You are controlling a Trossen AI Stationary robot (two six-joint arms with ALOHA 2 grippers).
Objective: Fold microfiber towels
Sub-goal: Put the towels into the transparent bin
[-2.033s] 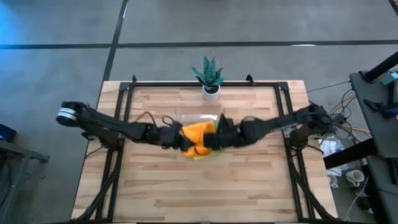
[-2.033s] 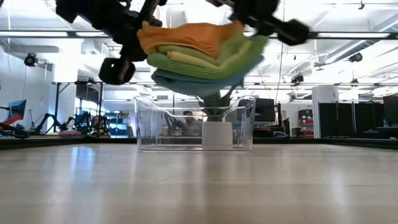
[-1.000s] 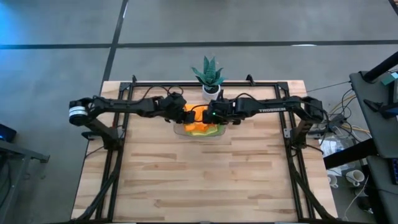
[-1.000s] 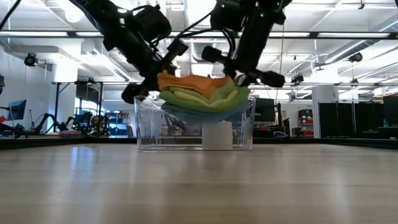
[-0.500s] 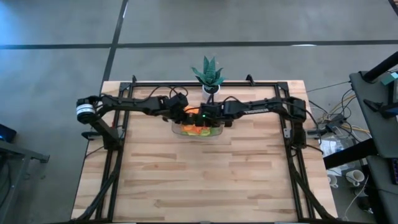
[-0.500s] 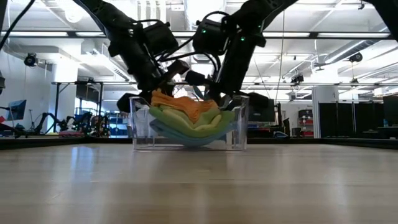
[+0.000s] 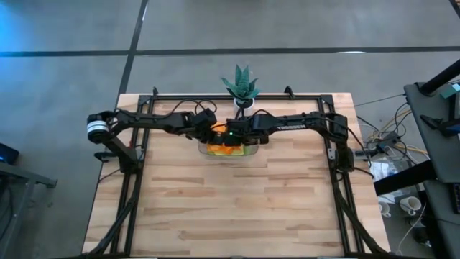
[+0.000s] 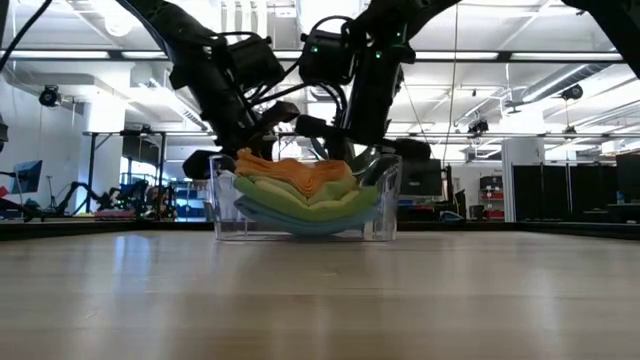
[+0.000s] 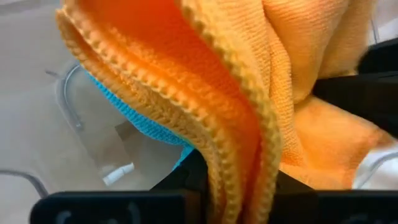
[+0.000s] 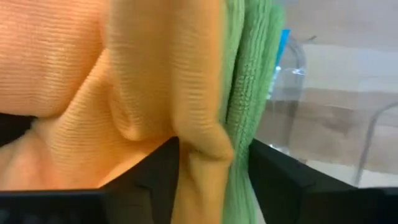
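A stack of folded microfiber towels (image 8: pixel 300 192) lies in a clear plastic tray (image 8: pixel 388 215) at the table's far middle. The stack is orange on top, then yellow and lime green, with light blue (image 9: pixel 134 121) at the bottom. It sags in the middle, and its ends ride up near the tray's side walls. My left gripper (image 7: pixel 210 134) is shut on the stack's left end. My right gripper (image 7: pixel 231 137) is opening at its right end. Both reach down into the tray (image 7: pixel 249 153). My left gripper pinches the hemmed edges of the orange towel (image 9: pixel 231 158) between its two fingers, several layers together, at the stack's left end. It comes slanting down from the table's left. The stack rests in the tray. My right gripper has a bunched fold of orange cloth (image 10: pixel 202 140) and lime green layers (image 10: pixel 241 118) between its two fingers, at the stack's right end. It comes slanting down from the table's right. The cloth fills the gap, and the stack lies in the tray.
A small green potted plant (image 7: pixel 241 86) stands just behind the tray at the far edge. The wooden table top (image 7: pixel 230 208) stretches bare toward the near edge. Black frame rails (image 7: pixel 136 165) run along both sides.
Both grippers have gone down with the towel stack between them. The stack hung at the tray's rim with its middle sagging. It has now sunk into the tray and rests there. The right gripper has also come a little toward the table's left.
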